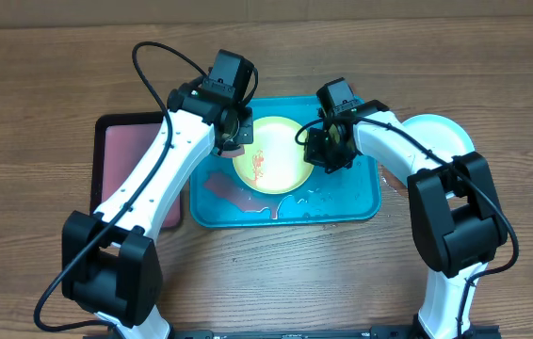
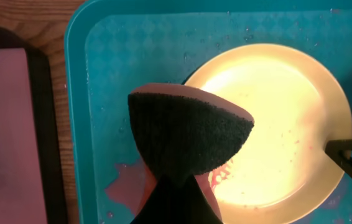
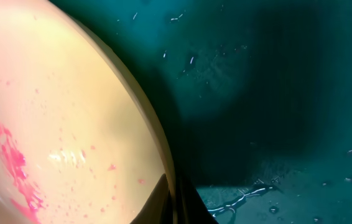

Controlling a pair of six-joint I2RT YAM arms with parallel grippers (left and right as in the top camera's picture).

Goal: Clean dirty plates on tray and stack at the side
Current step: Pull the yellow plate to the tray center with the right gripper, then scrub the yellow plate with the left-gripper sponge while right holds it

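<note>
The yellow-green plate (image 1: 271,155) lies in the turquoise tray (image 1: 347,202) with a red smear on its left half. My right gripper (image 1: 328,151) is shut on the plate's right rim; in the right wrist view the rim (image 3: 157,137) runs down between the fingers of the right gripper (image 3: 175,202). My left gripper (image 1: 232,139) is shut on a dark sponge with a pink back (image 2: 188,134), held over the plate's (image 2: 275,124) left edge. A white plate (image 1: 441,137) rests on the table to the right of the tray, partly behind the right arm.
A black-rimmed tray with a pinkish inside (image 1: 125,160) sits left of the turquoise tray. A pink puddle (image 1: 224,188) and water drops (image 3: 244,196) lie on the tray floor. Wooden table surrounds everything.
</note>
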